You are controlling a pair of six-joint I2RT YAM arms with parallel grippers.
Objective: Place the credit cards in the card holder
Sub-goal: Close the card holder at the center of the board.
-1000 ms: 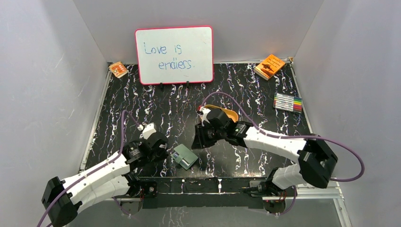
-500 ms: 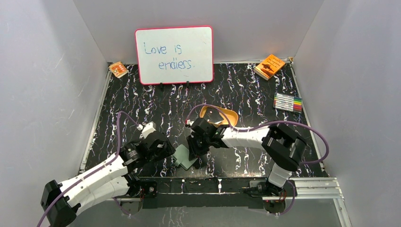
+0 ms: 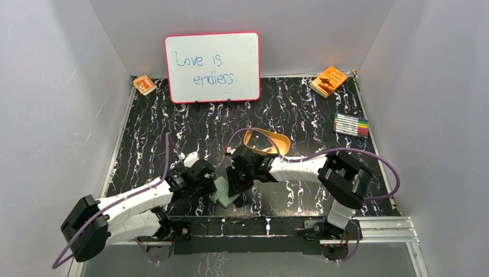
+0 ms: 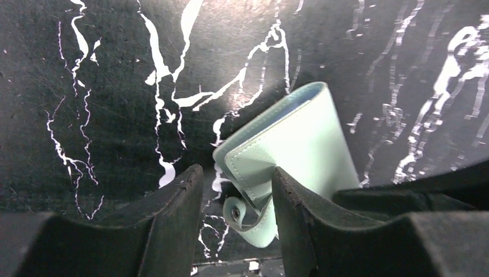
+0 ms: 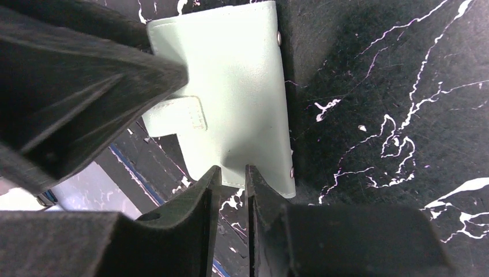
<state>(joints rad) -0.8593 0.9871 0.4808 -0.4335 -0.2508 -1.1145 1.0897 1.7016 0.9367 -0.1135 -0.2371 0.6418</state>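
Note:
The sage-green card holder (image 3: 225, 193) lies folded shut on the black marbled table near the front edge. My left gripper (image 3: 206, 180) is open at its left side. In the left wrist view the card holder (image 4: 300, 144) has its curled snap strap (image 4: 245, 210) between my open left gripper's (image 4: 236, 173) jaws, untouched. My right gripper (image 3: 237, 186) is almost shut, with only a narrow slit. In the right wrist view its (image 5: 230, 173) tips rest on the card holder's (image 5: 230, 92) near edge and hold nothing. Credit cards are in the orange tray.
A tan-orange oval tray (image 3: 266, 140) sits just behind the right gripper. A whiteboard (image 3: 212, 67) stands at the back. An orange booklet (image 3: 328, 80) and a marker set (image 3: 351, 124) are at the back right, and a small orange packet (image 3: 144, 85) at the back left.
My right gripper swung left from the oval tray down onto the card holder's right side. My left gripper moved right, up to the card holder's strap.

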